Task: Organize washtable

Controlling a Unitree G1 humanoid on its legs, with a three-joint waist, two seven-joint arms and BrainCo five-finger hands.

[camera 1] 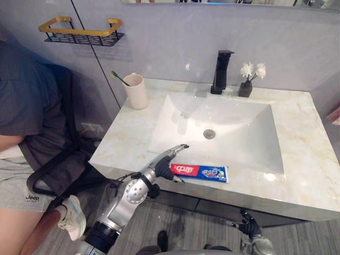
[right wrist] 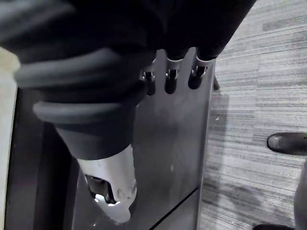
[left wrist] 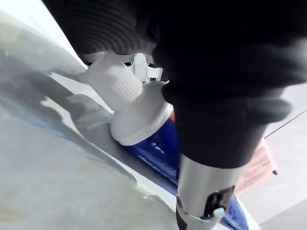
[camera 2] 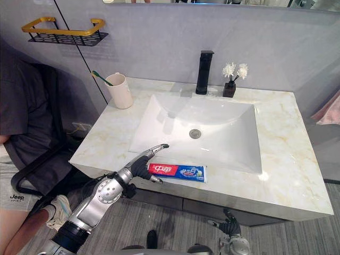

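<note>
The cap end of the toothpaste tube [camera 1: 204, 171] is hidden behind your left hand [camera 1: 162, 169] in the head views. The left wrist view brings the white cap [left wrist: 120, 88] up close, with the thumb [left wrist: 206, 191] blocking much of the tube's blue body. The tube lies flat on the front strip of the washtable [camera 1: 313, 159], at 6 o'clock from the basin [camera 1: 234, 133]. The left hand is spread rather than clenched: its fingers [camera 1: 172, 153] reach straight out over the basin's rim and its thumb sits at the tube's near edge, seemingly touching it, though contact is hard to confirm. Your right hand [camera 1: 247, 226] hangs low below the counter at 5 o'clock, partly cut off. Its wrist view shows its fingers [right wrist: 170, 82] relaxed, holding nothing, before the dark cabinet front [right wrist: 177, 143]. The cup [camera 1: 136, 91] with a toothbrush [camera 1: 119, 78] stands at 10 o'clock and the black faucet [camera 1: 221, 71] at 12.
</note>
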